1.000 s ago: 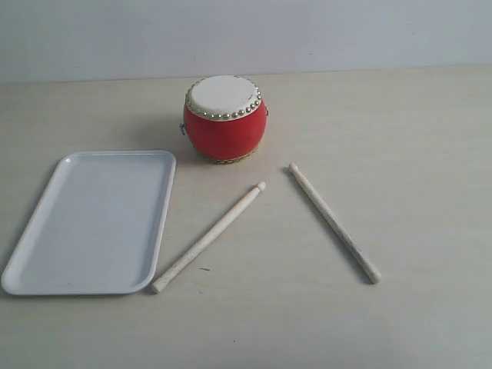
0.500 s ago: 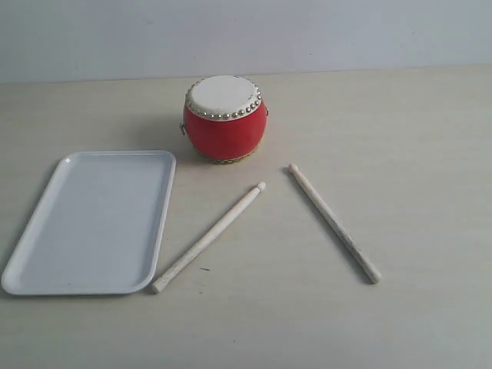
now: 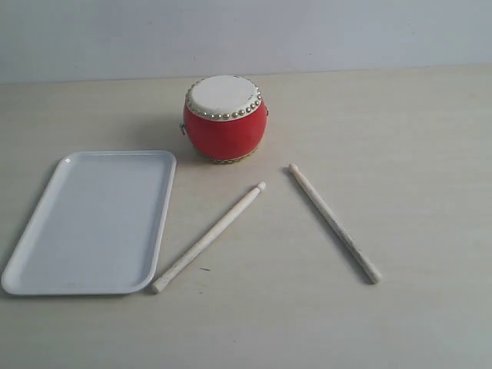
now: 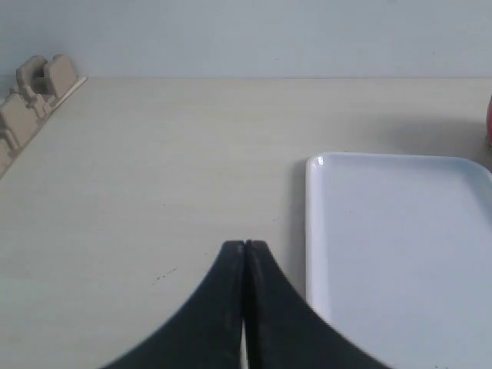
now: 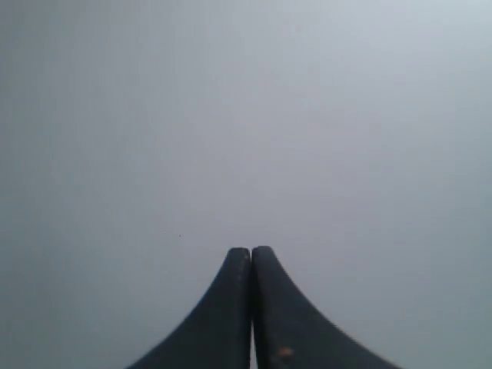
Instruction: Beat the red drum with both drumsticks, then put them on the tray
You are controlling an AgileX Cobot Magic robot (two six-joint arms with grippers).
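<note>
The red drum stands upright at the back middle of the table, white skin up. Two pale drumsticks lie flat in front of it: the left drumstick slants toward the tray's near corner, the right drumstick slants the other way. The white tray lies empty on the left. Neither gripper shows in the exterior view. My left gripper is shut on nothing, over bare table beside the tray's edge. My right gripper is shut on nothing and faces only a plain grey wall.
A tan wooden rack sits at the table's edge in the left wrist view. A sliver of the red drum shows beyond the tray there. A grey wall backs the table.
</note>
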